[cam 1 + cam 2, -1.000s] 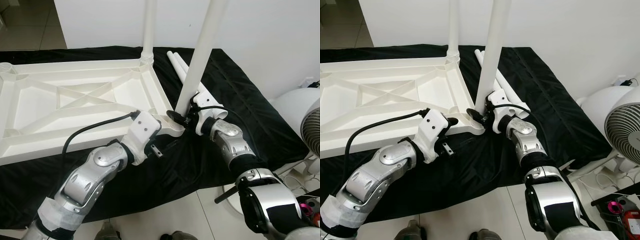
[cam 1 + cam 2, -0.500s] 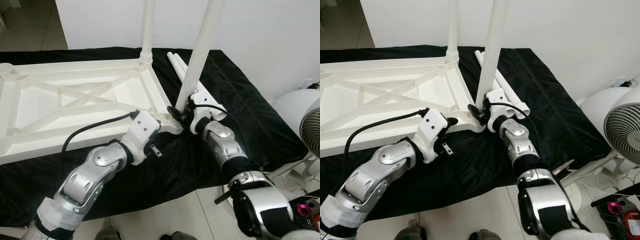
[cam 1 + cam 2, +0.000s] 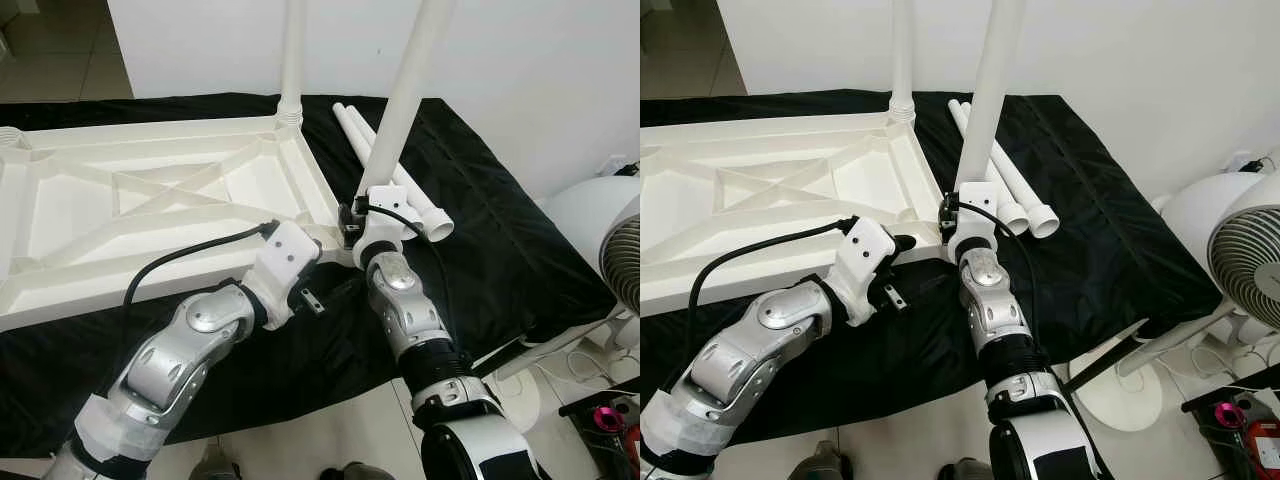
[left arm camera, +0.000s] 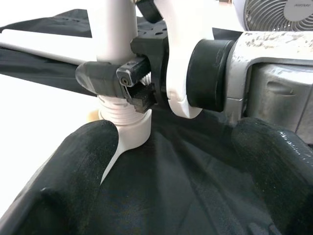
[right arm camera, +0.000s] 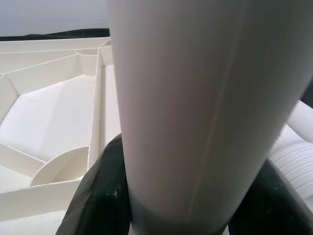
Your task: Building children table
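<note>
Upturned white table top [image 3: 150,200] lies on black cloth [image 3: 480,230]. Right gripper [image 4: 128,78] pinches the tilted table leg [image 3: 405,95] just above its corner socket. Left gripper [image 4: 171,161] hovers spread near that corner, apparently empty. Spare legs [image 3: 395,170] lie at 1 o'clock.

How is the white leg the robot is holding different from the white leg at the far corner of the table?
The held leg leans and has the right end effector clamped near its base; the far leg stands straight with nothing touching it. The held leg sits at the near corner socket with its threads showing; the far leg is already seated. Both are white tubes on the upturned tabletop.
</note>
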### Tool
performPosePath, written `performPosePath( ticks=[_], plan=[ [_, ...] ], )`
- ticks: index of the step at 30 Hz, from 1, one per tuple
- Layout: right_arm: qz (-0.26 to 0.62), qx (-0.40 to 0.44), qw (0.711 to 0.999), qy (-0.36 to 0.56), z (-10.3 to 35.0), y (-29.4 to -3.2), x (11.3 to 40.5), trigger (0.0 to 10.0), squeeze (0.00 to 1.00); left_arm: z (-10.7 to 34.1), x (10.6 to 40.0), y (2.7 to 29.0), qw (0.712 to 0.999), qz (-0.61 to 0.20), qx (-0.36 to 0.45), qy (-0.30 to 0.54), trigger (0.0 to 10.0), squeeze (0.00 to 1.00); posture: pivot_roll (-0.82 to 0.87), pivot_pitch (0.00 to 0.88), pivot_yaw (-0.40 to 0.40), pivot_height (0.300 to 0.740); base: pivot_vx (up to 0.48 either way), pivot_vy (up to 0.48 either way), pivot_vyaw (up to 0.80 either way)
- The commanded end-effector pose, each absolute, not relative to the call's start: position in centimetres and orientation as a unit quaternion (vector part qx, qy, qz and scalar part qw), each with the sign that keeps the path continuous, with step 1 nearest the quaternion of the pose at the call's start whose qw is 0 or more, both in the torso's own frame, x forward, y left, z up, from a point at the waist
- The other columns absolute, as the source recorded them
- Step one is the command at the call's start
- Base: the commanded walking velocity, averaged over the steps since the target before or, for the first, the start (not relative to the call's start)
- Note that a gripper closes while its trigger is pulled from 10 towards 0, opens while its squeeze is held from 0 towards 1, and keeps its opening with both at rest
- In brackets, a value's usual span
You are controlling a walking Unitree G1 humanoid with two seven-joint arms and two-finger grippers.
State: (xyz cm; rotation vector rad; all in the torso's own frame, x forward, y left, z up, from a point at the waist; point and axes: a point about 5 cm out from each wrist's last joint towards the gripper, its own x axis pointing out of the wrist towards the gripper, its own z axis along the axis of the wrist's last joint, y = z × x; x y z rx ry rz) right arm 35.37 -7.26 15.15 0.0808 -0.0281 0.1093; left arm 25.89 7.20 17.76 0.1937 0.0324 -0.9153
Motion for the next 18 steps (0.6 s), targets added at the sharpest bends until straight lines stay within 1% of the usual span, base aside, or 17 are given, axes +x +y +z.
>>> performPosePath(
  ticks=[1,4,5,9,12,13,14,16,18],
  plan=[
    [0.056,0.054,0.997,0.006,14.3,-6.8,35.0,10.0,0.00,17.9,25.4,6.9,0.876,-0.473,0.092,0.016,10.0,0.00,0.02,0.071,-0.085,0.740,0.000,0.000,0.00],
    [0.055,0.053,0.997,0.002,14.5,-7.1,35.0,10.0,0.00,17.9,25.5,6.8,0.876,-0.474,0.093,0.016,10.0,0.00,0.02,0.070,-0.086,0.740,0.000,0.000,0.00],
    [0.057,0.054,0.997,-0.005,14.7,-7.4,35.0,10.0,1.00,17.9,25.5,6.9,0.876,-0.473,0.093,0.016,10.0,0.00,0.02,0.070,-0.087,0.740,0.000,0.000,0.00],
    [0.059,0.055,0.997,-0.017,15.1,-8.0,34.9,10.0,1.00,18.0,25.6,7.0,0.877,-0.471,0.094,0.015,10.0,0.00,0.02,0.067,-0.087,0.740,0.000,0.000,0.00],
    [0.080,0.053,0.995,-0.026,15.3,-8.3,34.7,10.0,1.00,17.8,25.6,7.0,0.877,-0.471,0.095,0.016,10.0,0.00,0.01,0.065,-0.084,0.740,0.000,0.000,0.00],
    [0.091,0.050,0.994,-0.029,15.3,-8.4,34.7,10.0,0.98,17.8,25.6,6.9,0.876,-0.473,0.097,0.016,10.0,0.00,0.01,0.065,-0.085,0.740,0.000,0.000,0.00],
    [0.106,0.049,0.993,-0.032,15.3,-8.6,34.8,10.0,0.00,17.8,25.5,6.9,0.874,-0.475,0.098,0.016,10.0,0.00,0.02,0.064,-0.085,0.740,0.000,0.000,0.00],
    [0.157,0.039,0.986,-0.050,15.6,-9.6,35.1,10.0,0.00,17.8,25.6,7.0,0.872,-0.478,0.106,0.016,10.0,0.00,0.01,0.062,-0.082,0.740,0.000,0.000,0.00],
    [0.164,0.032,0.985,-0.051,15.7,-9.9,35.3,10.0,0.00,17.8,25.7,7.0,0.872,-0.476,0.108,0.016,10.0,0.00,0.01,0.062,-0.081,0.740,0.000,0.000,0.00]
  ],
)
